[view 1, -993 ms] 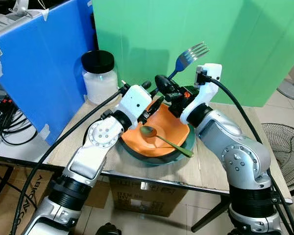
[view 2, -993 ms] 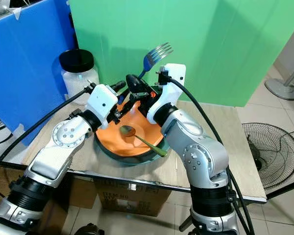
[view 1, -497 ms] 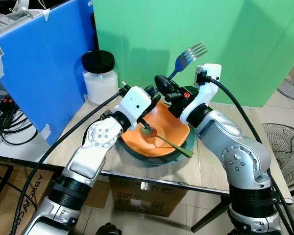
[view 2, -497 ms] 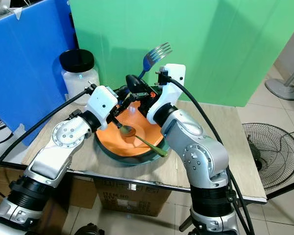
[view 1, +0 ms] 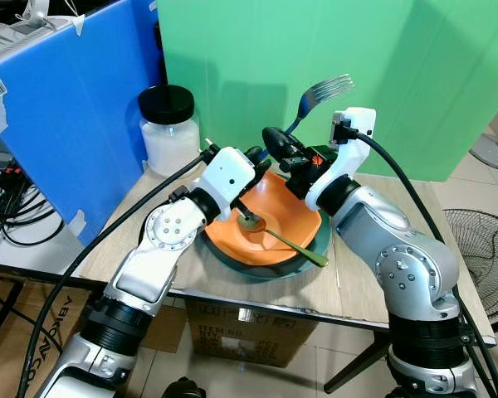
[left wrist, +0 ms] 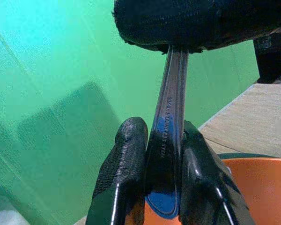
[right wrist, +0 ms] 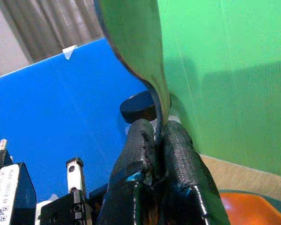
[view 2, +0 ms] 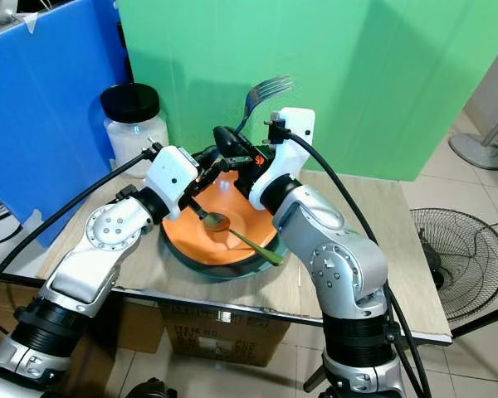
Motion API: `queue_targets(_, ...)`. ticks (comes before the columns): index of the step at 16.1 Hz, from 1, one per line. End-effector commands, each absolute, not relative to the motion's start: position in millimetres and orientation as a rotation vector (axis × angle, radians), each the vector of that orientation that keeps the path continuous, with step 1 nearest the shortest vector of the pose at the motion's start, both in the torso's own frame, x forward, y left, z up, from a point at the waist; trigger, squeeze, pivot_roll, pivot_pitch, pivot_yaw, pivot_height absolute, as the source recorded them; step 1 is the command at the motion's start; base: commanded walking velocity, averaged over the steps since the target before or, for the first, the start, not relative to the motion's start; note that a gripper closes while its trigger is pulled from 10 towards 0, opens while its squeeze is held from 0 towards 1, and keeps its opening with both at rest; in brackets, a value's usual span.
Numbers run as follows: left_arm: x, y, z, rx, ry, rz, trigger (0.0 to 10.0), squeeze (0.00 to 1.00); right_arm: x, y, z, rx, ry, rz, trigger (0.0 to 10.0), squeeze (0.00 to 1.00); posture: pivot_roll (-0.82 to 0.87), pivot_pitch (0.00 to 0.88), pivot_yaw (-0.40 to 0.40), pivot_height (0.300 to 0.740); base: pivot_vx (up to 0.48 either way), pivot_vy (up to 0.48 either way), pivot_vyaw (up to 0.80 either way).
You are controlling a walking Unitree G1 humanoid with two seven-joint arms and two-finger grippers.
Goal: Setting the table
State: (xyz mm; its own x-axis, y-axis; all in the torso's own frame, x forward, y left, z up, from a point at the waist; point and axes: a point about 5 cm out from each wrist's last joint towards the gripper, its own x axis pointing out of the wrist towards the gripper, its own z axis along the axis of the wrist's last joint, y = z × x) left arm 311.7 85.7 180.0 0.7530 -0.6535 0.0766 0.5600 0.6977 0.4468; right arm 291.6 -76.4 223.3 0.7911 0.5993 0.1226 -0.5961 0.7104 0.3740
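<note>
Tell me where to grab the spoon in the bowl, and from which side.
Take the spoon by its handle, near the free end. That end rests raised over the bowl rim at the front right, so come from above on that side, fingers across the handle. Its head lies low inside. Both the left end effector and the right end effector are shut on the fork, so free one first.

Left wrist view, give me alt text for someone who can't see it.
Seen close up, the left gripper has its jaws shut on the shiny blue handle of a fork, which rises against a green backdrop. Behind the fingers lie the rim of an orange bowl and a strip of wooden table.
</note>
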Motion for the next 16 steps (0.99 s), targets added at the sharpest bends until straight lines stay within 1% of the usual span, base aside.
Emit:
queue_targets(1, 310.5, 84.0, 182.2, 0.410, -0.259, -0.700, 0.0, 0.00, 290.5, -74.8, 229.5, 0.394, -0.009, 0.681, 0.0, 0.00, 0.13, 0.000, -0.025, 0.740, 0.000, 0.000, 0.00)
queue_targets(8, 309.4, 85.7, 185.0, 0.396, -0.284, -0.712, 0.0, 0.00, 291.3, -73.9, 228.9, 0.385, -0.005, 0.681, 0.0, 0.00, 0.13, 0.000, -0.023, 0.740, 0.000, 0.000, 0.00)
queue_targets(9, 308.5, 85.7, 185.8, 0.374, -0.290, -0.715, 0.0, 0.00, 291.5, -74.1, 228.9, 0.379, -0.004, 0.678, 4.6, 0.00, 0.13, 0.000, -0.022, 0.740, 0.000, 0.000, 0.00)
queue_targets(10, 308.0, 86.0, 187.2, 0.349, -0.298, -0.711, 0.0, 0.00, 291.9, -74.5, 228.8, 0.375, -0.004, 0.674, 8.0, 0.00, 0.13, 0.000, -0.022, 0.740, 0.000, 0.000, 0.00)
queue_targets(11, 307.1, 85.9, 188.7, 0.326, -0.306, -0.713, 0.0, 0.00, 292.5, -75.3, 229.0, 0.375, -0.005, 0.672, 10.0, 0.00, 0.13, 0.000, -0.022, 0.740, 0.000, 0.000, 0.00)
queue_targets(13, 304.8, 85.4, 190.4, 0.288, -0.321, -0.720, 0.0, 0.00, 293.9, -77.2, 230.7, 0.401, -0.013, 0.665, 10.0, 0.00, 0.13, 0.000, -0.025, 0.740, 0.000, 0.000, 0.00)
queue_targets(14, 303.5, 85.1, 191.4, 0.247, -0.326, -0.721, 0.0, 0.00, 294.3, -77.5, 231.5, 0.415, -0.018, 0.666, 10.0, 0.65, 0.13, 0.000, -0.025, 0.740, 0.000, 0.000, 0.00)
queue_targets(15, 302.5, 85.4, 192.7, 0.212, -0.333, -0.722, 0.0, 0.00, 294.1, -77.3, 231.7, 0.427, -0.020, 0.667, 10.0, 1.00, 0.14, 0.000, -0.025, 0.740, 0.000, 0.000, 0.00)
queue_targets(16, 301.5, 85.7, 193.7, 0.191, -0.339, -0.725, 0.0, 0.00, 293.9, -77.3, 231.9, 0.440, -0.023, 0.670, 10.0, 1.00, 0.14, 0.000, -0.025, 0.740, 0.000, 0.000, 0.00)
